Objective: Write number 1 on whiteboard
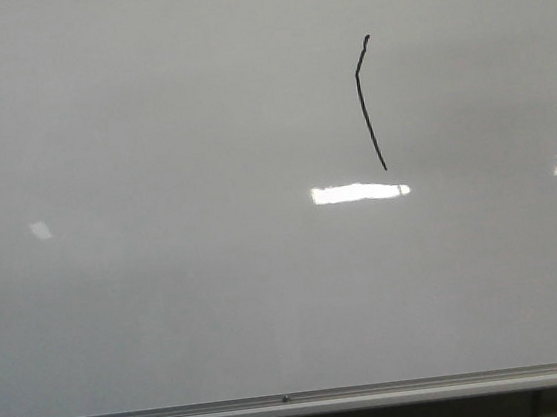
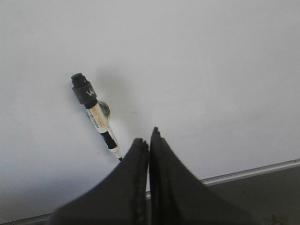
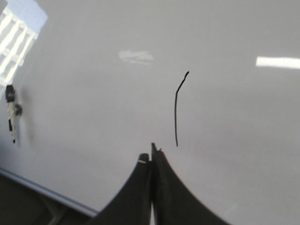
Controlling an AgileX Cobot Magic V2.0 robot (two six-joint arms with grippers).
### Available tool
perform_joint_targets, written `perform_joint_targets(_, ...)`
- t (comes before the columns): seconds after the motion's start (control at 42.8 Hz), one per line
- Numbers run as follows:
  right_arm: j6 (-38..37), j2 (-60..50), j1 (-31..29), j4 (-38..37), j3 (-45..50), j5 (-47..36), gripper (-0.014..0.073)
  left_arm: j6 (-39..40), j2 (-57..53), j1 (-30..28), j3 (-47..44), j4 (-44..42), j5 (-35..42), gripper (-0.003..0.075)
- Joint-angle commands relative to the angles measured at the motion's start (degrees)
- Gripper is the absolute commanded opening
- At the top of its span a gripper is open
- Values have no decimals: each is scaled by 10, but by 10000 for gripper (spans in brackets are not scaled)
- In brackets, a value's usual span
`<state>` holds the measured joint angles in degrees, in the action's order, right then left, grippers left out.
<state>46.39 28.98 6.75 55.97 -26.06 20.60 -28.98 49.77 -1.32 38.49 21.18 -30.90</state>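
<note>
- The number 1 (image 1: 367,103) is already on the whiteboard (image 1: 170,311): a thin black stroke, nearly upright with a small bend near its top, sitting right of the board's middle in the front view and just above a bright strip of reflected light.
- By my reckoning the writing itself is done; nothing more looks needed beyond perhaps drawing the arms back.
- The marker (image 2: 93,112) appears to hang against the board, capped end up, apparently on a small clip or holder. In the right wrist view it shows far off to the left of the stroke, near the board's frame.
- The left gripper (image 2: 149,143) has its two dark fingers pressed together with nothing between them, close to the marker's lower tip but not holding it.
- The right gripper (image 3: 151,157) is likewise closed and empty, its tips well away from the stroke.
- The front view shows neither arm nor the marker, only board, stroke and the silver frame along the near edge.
- Whether either gripper touches the board surface I cannot tell, and the marker's mount is too small and blurred to make out.
</note>
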Motion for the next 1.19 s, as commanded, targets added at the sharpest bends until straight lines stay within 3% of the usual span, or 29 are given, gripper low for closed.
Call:
perform_joint_targets(0.0,1,-42,-3,21,6,-68,-59,7,-53,19,-28,19,70,-20)
perform_joint_targets(0.164,1,-109,-3,21,30,-93,-59,7,-154,34,-105,53,125,-20)
perform_joint_targets(0.351,1,-120,-3,21,30,-83,-59,7,-212,34,-128,54,136,-20)
perform_joint_targets(1.168,1,-120,-3,21,30,-60,-59,6,-216,34,-128,42,142,-20)
